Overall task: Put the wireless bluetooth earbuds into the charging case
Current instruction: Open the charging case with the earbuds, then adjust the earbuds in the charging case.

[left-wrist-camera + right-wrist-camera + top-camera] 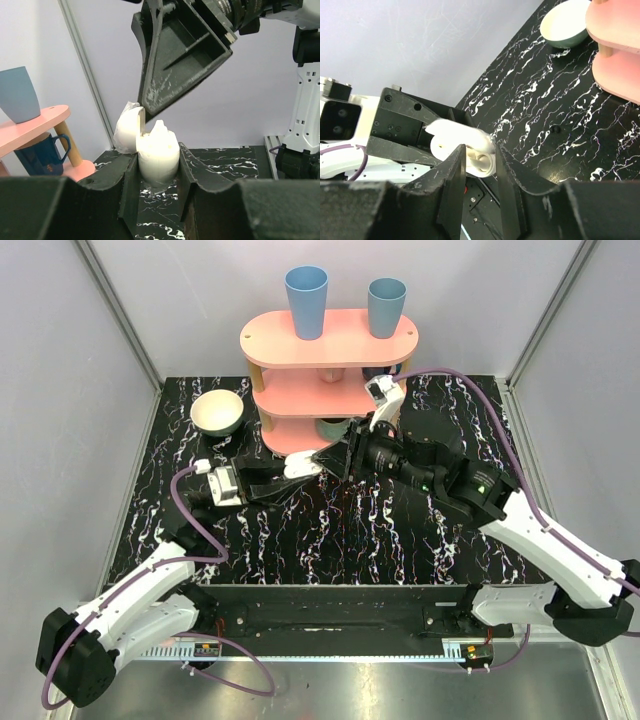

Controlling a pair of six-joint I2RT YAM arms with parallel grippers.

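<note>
My left gripper [298, 468] is shut on the charging case [157, 155], a small white oblong held upright above the table, its lid [128, 127] hinged open to the left. One white earbud [160, 127] sticks up out of the case's top. My right gripper [332, 454] reaches in from the right to the case, its fingers [175, 65] nearly level at the opening. In the right wrist view its jaws [480, 152] stand a narrow gap apart around the case mouth [472, 145], with the earbud [482, 161] between them. Whether they pinch it does not show. I see no second earbud.
A pink three-tier shelf [330, 340] stands at the back just behind both grippers, with two blue cups [306, 300] [386, 305] on top and a dark mug [42, 152] on a lower tier. A cream bowl [217, 412] sits at the back left.
</note>
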